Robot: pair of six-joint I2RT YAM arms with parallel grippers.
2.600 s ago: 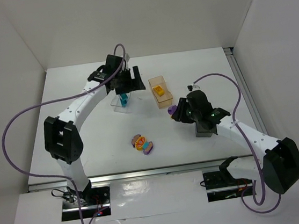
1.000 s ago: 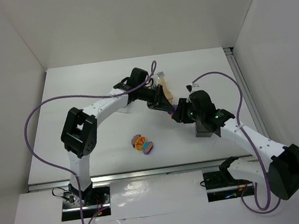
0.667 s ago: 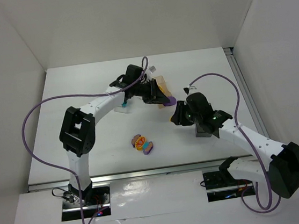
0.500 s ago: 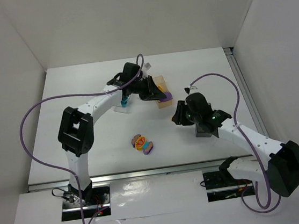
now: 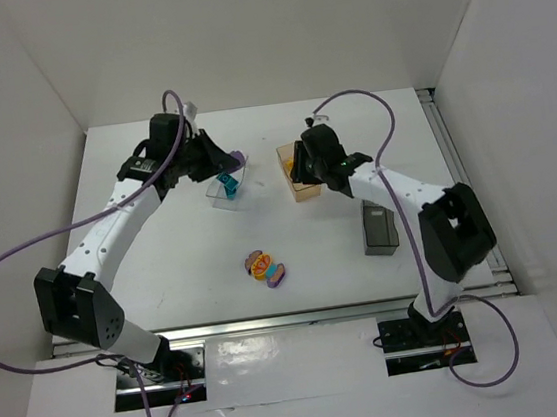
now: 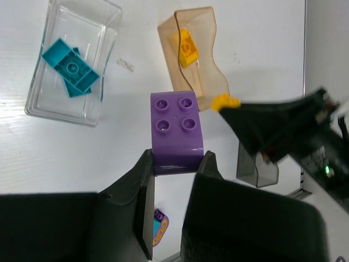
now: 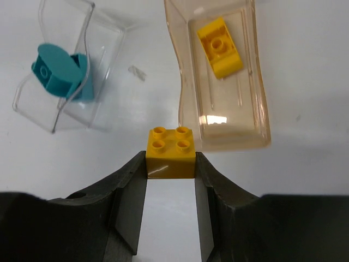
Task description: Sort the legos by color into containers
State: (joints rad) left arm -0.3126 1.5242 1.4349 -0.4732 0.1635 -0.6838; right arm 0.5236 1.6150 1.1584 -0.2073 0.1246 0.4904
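A white bench (image 5: 165, 272) is carrying three open containers: a clear tray (image 6: 92, 33) is sitting at the back left, a tan box (image 7: 229, 125) near it to the right, and a dark grey box (image 5: 380, 229) is standing closer to the right edge. A small clump of orange and purple bricks (image 5: 265, 267) is lying at front centre, well apart from all three.

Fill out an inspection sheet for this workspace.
Surface: white table, no spills seen.
Job's things: clear tray holds teal bricks; tan box holds an orange brick; grey box, contents unclear; brick stack loose on the table.
Clutter: small clear scrap between tray and tan box.
Grippers: left gripper shut on a purple brick; right gripper shut on a second orange brick.
Cables: purple cables loop off both arms, clear of the bricks.
Surroundings: white walls; nothing else seen.
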